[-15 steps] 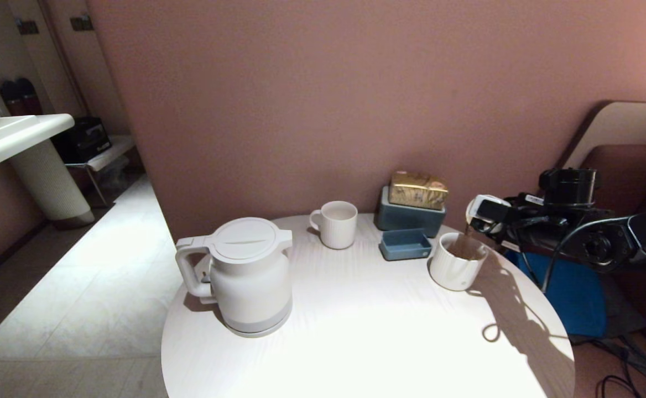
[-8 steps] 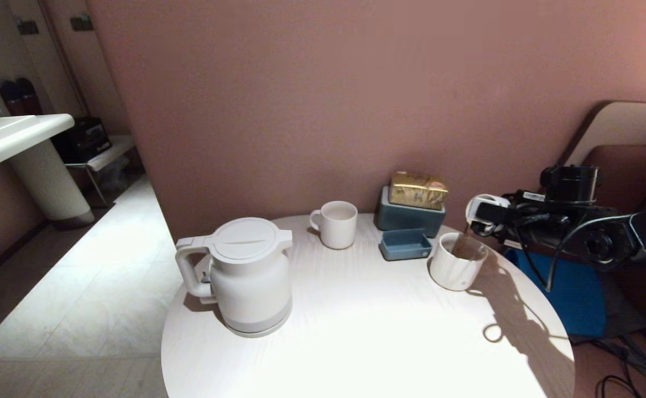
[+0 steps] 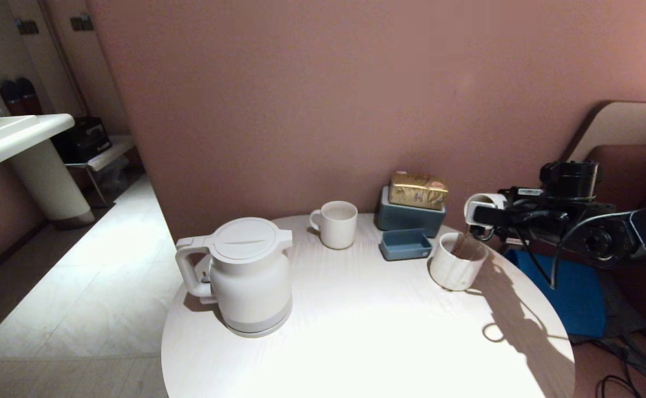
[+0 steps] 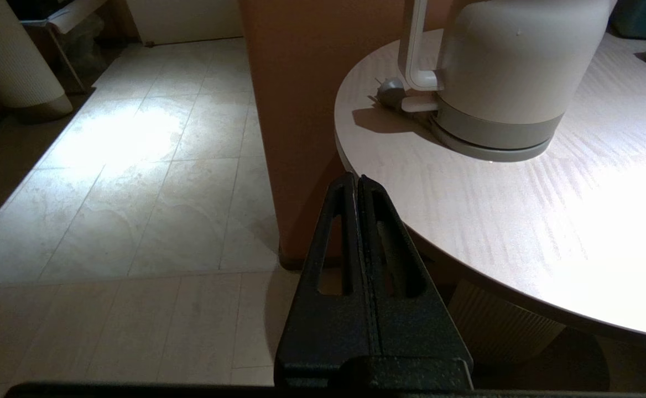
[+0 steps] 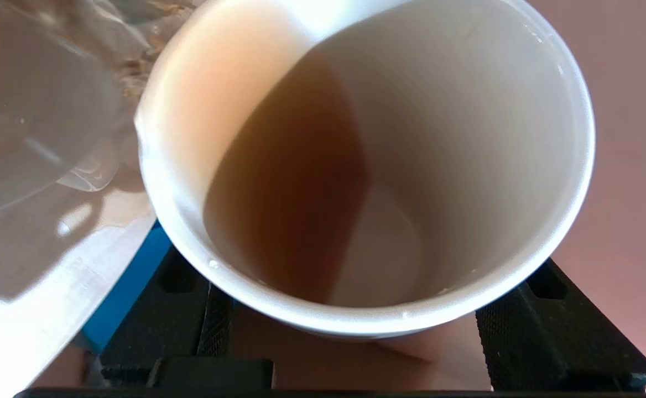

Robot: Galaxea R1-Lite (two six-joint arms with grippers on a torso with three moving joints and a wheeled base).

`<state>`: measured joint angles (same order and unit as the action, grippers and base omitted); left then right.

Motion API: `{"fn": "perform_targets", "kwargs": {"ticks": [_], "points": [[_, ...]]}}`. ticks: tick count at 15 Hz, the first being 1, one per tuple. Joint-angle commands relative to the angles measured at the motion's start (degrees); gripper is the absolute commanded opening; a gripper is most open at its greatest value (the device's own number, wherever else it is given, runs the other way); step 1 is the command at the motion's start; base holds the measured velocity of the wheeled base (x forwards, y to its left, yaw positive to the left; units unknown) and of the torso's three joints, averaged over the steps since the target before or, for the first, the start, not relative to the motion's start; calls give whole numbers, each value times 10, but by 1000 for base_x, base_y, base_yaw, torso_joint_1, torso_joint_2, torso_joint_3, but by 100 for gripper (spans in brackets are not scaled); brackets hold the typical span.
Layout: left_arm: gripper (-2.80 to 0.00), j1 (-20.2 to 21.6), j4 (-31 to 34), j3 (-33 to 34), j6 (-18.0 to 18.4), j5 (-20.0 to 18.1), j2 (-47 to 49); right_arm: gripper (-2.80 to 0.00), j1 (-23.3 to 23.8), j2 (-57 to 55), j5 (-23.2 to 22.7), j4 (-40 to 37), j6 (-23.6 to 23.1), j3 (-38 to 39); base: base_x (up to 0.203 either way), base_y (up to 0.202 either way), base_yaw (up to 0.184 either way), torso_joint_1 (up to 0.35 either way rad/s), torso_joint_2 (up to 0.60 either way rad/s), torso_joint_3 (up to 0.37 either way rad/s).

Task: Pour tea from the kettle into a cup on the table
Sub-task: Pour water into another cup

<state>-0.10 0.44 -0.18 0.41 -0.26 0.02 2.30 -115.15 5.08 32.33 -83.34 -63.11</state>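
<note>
Right gripper (image 3: 480, 215) — clamped on the small white cup (image 3: 478, 205), tipped at three o'clock of the table (image 3: 367, 331) — pours tea (image 5: 290, 188) into the wider cup (image 3: 456, 269); kettle (image 3: 245, 276) stands untouched at nine o'clock; left gripper (image 4: 359, 188) pressed closed, idle; next, level the cup gently.

Glossy ceramic-looking cup (image 5: 356, 166), matt plastic-looking kettle (image 3: 245, 276), faintly wood-grained smooth table (image 3: 367, 331), textured black pincer fingers (image 4: 367, 276).
</note>
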Motion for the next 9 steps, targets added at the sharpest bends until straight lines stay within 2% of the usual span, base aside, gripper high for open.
{"fn": "perform_targets", "kwargs": {"ticks": [1,7,9], "points": [[-280,0,0,0,0,0,1,-280,1,0,0,2,-11,0,0,0,0,0,0,0],[-280,0,0,0,0,0,1,-280,1,-2,6,29,-60,0,0,0,0,0,0,0],[-280,0,0,0,0,0,1,-280,-2,-2,6,29,-62,0,0,0,0,0,0,0]]}}
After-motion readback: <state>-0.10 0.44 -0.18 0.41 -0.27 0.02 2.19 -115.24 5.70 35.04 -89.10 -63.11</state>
